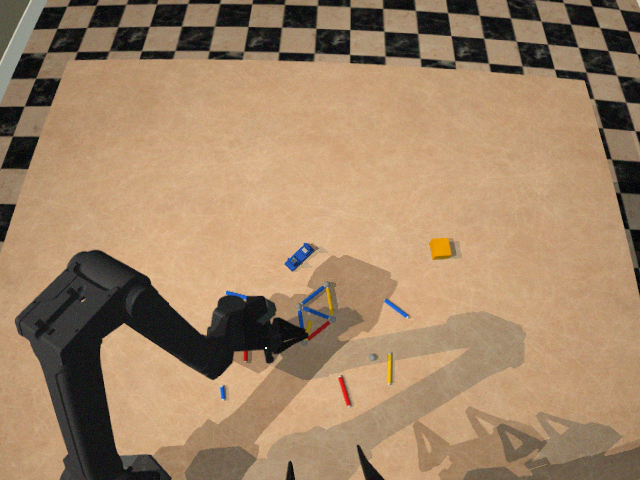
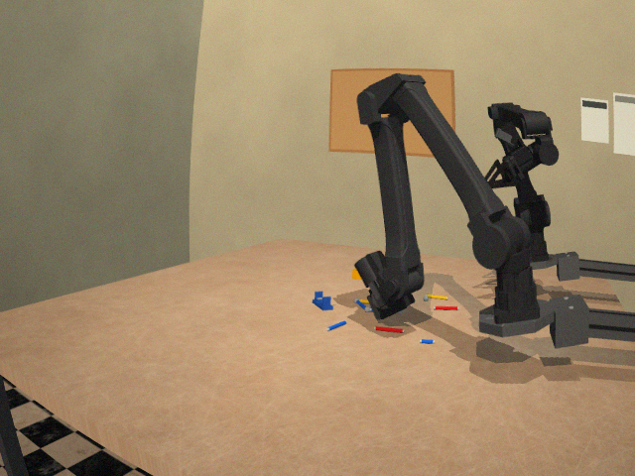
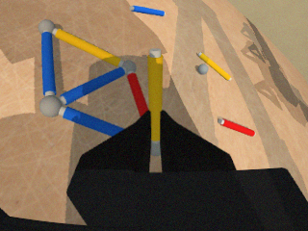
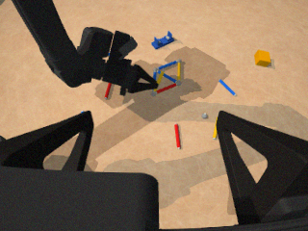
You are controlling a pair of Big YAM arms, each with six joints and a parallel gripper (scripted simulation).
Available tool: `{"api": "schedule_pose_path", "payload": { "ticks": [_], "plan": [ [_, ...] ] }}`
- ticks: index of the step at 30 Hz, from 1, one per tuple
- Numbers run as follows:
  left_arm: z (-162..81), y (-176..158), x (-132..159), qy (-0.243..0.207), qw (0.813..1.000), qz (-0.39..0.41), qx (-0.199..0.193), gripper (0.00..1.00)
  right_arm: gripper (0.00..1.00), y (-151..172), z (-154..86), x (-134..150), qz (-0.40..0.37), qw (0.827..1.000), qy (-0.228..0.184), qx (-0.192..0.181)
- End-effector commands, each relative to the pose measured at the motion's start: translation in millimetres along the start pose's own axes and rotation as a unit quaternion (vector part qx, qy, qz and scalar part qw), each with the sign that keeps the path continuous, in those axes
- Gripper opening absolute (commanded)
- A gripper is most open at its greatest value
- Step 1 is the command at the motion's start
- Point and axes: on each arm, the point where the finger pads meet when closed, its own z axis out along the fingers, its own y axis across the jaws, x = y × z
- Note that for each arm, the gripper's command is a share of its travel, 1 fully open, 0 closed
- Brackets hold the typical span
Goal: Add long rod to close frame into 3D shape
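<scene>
The frame [image 1: 316, 312] stands on the table, built of blue, yellow and red rods joined at steel balls; it also shows in the left wrist view [image 3: 84, 84]. My left gripper [image 1: 302, 334] is shut on a long yellow rod [image 3: 156, 99] and holds it at the frame's near side. The rod's far end points up past the frame's red rod [image 3: 137, 92], close to a ball [image 3: 129, 65]. My right gripper [image 4: 155, 117] is open and empty, held high and far back from the frame.
Loose on the table are a steel ball [image 1: 372, 357], a yellow rod [image 1: 389, 368], a red rod [image 1: 344, 390], a blue rod [image 1: 396, 308] and a short blue rod [image 1: 222, 392]. A blue bracket and an orange block [image 1: 440, 248] lie beyond the frame.
</scene>
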Motion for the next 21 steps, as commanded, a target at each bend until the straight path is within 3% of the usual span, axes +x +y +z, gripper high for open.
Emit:
{"api": "schedule_pose_path", "payload": {
  "ticks": [1, 11, 21],
  "plan": [
    [-2.1, 3.1, 4.5, -0.004, 1.0, 0.005, -0.002, 0.0, 1.0, 5.1, -4.0, -9.0, 0.016, 1.0, -0.001, -0.005],
    [-0.3, 0.2, -1.8, -0.005, 1.0, 0.006, 0.0, 0.0, 1.0, 3.4, 1.5, -11.3, -0.007, 1.0, 0.001, -0.006],
    [-0.3, 0.2, -1.8, -0.005, 1.0, 0.006, 0.0, 0.0, 1.0, -7.0, 38.0, 0.1, -0.066, 0.998, 0.014, -0.007]
  ]
}}
